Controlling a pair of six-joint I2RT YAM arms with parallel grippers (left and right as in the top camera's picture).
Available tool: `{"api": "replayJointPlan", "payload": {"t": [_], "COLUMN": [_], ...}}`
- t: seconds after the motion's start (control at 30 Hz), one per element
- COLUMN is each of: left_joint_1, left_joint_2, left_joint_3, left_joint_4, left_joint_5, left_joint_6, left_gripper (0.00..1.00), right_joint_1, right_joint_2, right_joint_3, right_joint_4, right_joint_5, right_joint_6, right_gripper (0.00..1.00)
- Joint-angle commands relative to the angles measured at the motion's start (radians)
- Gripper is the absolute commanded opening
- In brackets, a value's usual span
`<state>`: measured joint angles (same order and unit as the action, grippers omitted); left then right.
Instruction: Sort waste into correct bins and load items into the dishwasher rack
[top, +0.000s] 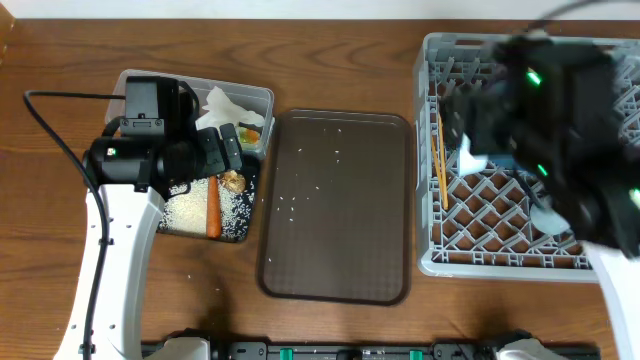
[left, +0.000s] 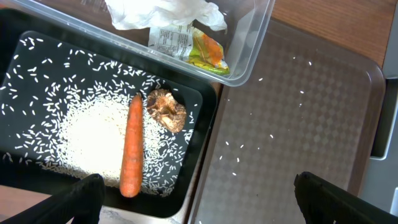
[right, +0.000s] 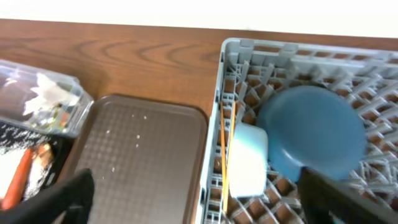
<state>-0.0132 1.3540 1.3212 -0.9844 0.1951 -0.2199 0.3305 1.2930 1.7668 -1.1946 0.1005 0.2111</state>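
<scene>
The clear tub (top: 252, 98) holds white wrappers (left: 165, 12) and a yellow-green packet (left: 200, 48). The black tray (top: 180, 228) in front of it holds rice (left: 84, 134), an orange carrot stick (left: 130, 146) and a brown lump (left: 166, 111). My left gripper (left: 199, 208) hangs open and empty over the black tray's right edge. The grey rack (top: 437, 255) holds the dark-blue plate (right: 314, 134), the white bowl (right: 249, 160) and the chopsticks (right: 222, 155). My right gripper (right: 205, 205) is open and empty above the rack's left edge. The cups are hidden.
A large dark brown serving tray (top: 335, 205) with scattered rice grains lies between the bins and the rack. A black cable (top: 55, 125) runs over the table at the left. A few grains lie on the wood near the black tray.
</scene>
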Motion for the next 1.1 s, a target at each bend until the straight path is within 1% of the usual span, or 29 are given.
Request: {"api": "replayJointPlan", "payload": {"t": [0.0, 0.13, 0.37, 0.5, 0.67, 0.73, 0.8, 0.9, 1.0, 1.07], "left_joint_1": [0.003, 0.003, 0.003, 0.003, 0.003, 0.003, 0.003, 0.003, 0.003, 0.003], "left_joint_2": [-0.002, -0.002, -0.002, -0.002, -0.002, -0.002, -0.002, -0.002, -0.002, -0.002], "left_joint_3": [0.011, 0.011, 0.011, 0.011, 0.011, 0.011, 0.011, 0.011, 0.011, 0.011], "left_joint_4": [-0.002, -0.002, -0.002, -0.002, -0.002, -0.002, -0.002, -0.002, -0.002, -0.002], "left_joint_5": [-0.005, -0.005, -0.005, -0.005, -0.005, -0.006, -0.005, -0.005, -0.005, -0.005], "left_joint_6": [0.013, 0.013, 0.013, 0.013, 0.013, 0.013, 0.013, 0.013, 0.013, 0.013], "left_gripper": [0.98, 0.98, 0.98, 0.98, 0.98, 0.98, 0.98, 0.98, 0.98, 0.98], "right_joint_1": [0.005, 0.005, 0.004, 0.004, 0.003, 0.001, -0.023, -0.087, -0.152, -0.192], "right_joint_2": [-0.079, -0.165, -0.293, -0.357, -0.42, -0.449, -0.488, -0.562, -0.636, -0.686], "right_joint_3": [0.01, 0.01, 0.01, 0.008, -0.012, -0.046, -0.117, -0.299, -0.512, -0.662], "right_joint_4": [-0.051, -0.13, -0.349, -0.371, -0.357, -0.312, -0.215, 0.006, 0.207, 0.334], "right_joint_5": [-0.005, -0.004, 0.028, 0.114, 0.136, 0.153, 0.158, 0.157, 0.143, 0.098], "right_joint_6": [-0.01, -0.01, -0.003, -0.004, -0.03, -0.045, -0.098, -0.169, -0.168, -0.168], "right_gripper": [0.99, 0.99, 0.99, 0.99, 0.99, 0.99, 0.99, 0.99, 0.99, 0.99]}}
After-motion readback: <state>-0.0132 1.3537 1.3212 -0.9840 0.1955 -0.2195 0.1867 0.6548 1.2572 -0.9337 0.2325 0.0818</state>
